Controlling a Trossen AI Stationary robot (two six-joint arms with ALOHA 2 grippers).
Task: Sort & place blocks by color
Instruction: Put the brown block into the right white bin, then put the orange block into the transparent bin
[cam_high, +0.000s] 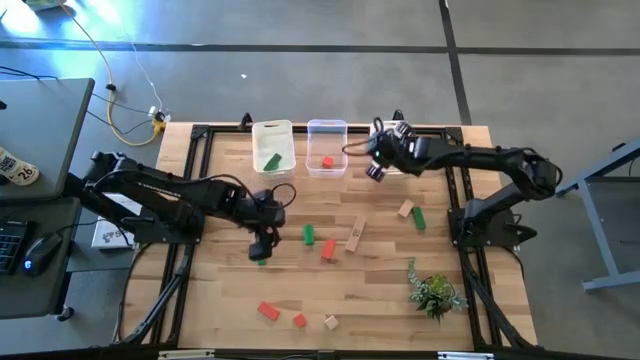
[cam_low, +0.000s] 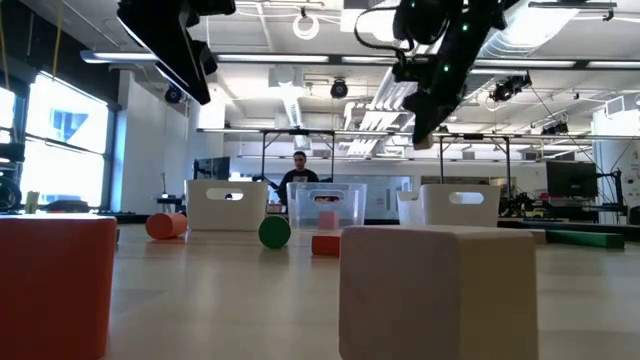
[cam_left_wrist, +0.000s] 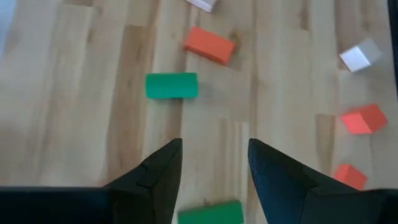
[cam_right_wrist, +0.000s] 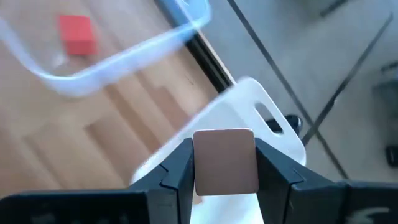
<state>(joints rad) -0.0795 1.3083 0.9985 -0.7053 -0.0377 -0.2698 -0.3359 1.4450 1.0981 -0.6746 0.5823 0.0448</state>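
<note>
Green, red and tan blocks lie scattered on the table (cam_high: 230, 300), among them a green one (cam_high: 309, 234), a red one (cam_high: 328, 250) and a tan bar (cam_high: 355, 233). My left gripper (cam_left_wrist: 214, 143) is open and hovers over a green block (cam_left_wrist: 210, 213), which lies flat on the wood below the gap between its fingers; a second green block (cam_left_wrist: 171, 85) lies farther on. My right gripper (cam_right_wrist: 225, 186) is up by the bins at the far edge (cam_high: 378, 168), shut on a tan block (cam_right_wrist: 225, 160) above the white bin (cam_right_wrist: 249, 112). My right gripper pinches the tan block between its two fingers (cam_right_wrist: 177, 171), which sit on two opposite side faces; a flat face (cam_right_wrist: 225, 155) shows between them. The block is lifted clear of the table and hangs over the white bin with the handle slot.
Three bins stand in a row at the far edge: one holding a green block (cam_high: 273, 158), a clear one (cam_high: 326, 145) holding a red block (cam_right_wrist: 78, 34), and the white one under my right arm. A small leafy plant (cam_high: 435, 292) stands near the right edge. More blocks (cam_high: 299, 320) lie by the near edge.
</note>
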